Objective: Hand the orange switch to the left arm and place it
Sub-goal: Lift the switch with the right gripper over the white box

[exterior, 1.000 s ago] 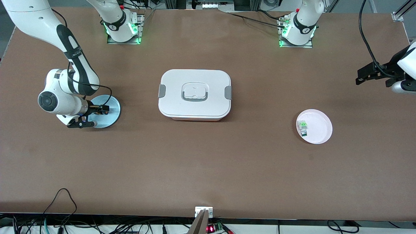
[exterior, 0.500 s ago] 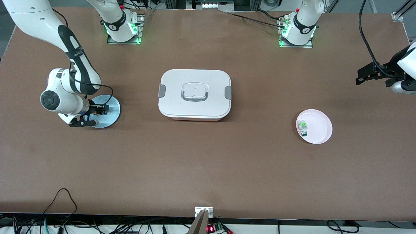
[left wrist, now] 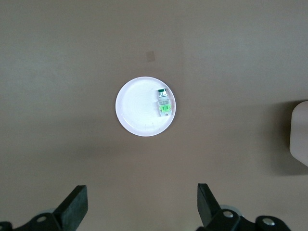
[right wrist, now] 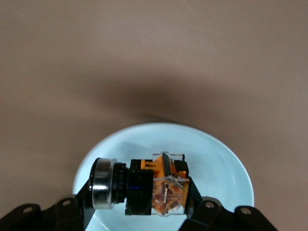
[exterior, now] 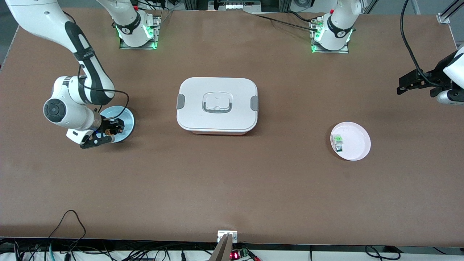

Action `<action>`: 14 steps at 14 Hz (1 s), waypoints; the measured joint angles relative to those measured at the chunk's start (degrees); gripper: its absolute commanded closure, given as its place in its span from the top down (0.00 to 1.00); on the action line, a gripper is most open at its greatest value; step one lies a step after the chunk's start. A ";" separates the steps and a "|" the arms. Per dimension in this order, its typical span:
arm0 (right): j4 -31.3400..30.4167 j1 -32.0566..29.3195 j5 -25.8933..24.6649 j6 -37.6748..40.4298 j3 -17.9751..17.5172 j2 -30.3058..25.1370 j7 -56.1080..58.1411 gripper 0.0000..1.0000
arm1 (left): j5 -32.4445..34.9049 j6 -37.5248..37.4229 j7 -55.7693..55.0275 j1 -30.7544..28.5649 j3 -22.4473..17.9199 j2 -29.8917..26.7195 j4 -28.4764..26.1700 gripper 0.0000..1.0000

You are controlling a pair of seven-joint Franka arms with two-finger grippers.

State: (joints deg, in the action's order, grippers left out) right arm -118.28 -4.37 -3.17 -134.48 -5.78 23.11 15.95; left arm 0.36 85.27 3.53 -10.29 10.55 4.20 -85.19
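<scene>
- While the right gripper [exterior: 108,131] hangs over the blue plate [exterior: 125,125] near the right arm's end of the table, its fingers are clamped on the orange switch [exterior: 111,129].
- Seen from the right wrist, the switch [right wrist: 154,187] lies crosswise between the two fingers, its round metal-rimmed end out to one side and its orange body at the middle, with the blue plate [right wrist: 216,159] right beneath it.
- From the pictures I cannot tell whether the switch touches the plate or is just above it.
- At the middle of the table stands the box [exterior: 217,105], lid shut, grey latches at both ends, well apart from the blue plate.
- Toward the left arm's end lies a white plate [exterior: 357,143], nearer the front camera than the box, and a green switch [exterior: 338,142] rests on it close to the rim on the box's side.
- Up at the left arm's edge of the table the left gripper [exterior: 417,82] waits over bare tabletop, its fingers [left wrist: 74,207] spread wide with nothing between them.
- From the left wrist, the white plate [left wrist: 137,108] and the green switch [left wrist: 163,103] show below, with a corner of the box [left wrist: 299,132] at the picture's edge.
</scene>
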 measured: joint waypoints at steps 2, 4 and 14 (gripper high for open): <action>0.65 0.04 2.13 0.11 -3.30 -1.84 4.76 0.00 | 0.00 0.00 0.00 0.00 0.00 0.00 0.00 1.00; 1.76 0.07 4.09 1.13 -6.48 -3.27 10.19 0.00 | 0.00 0.00 0.00 0.00 0.00 0.00 0.00 1.00; 16.94 0.30 16.31 2.53 -28.48 -4.62 24.40 0.00 | -2.43 0.07 0.00 0.04 0.09 -0.04 0.61 1.00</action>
State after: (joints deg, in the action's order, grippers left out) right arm -101.34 -4.07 13.14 -131.95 -34.26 18.49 40.35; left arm -2.08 85.34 3.53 -10.24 10.64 4.16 -84.58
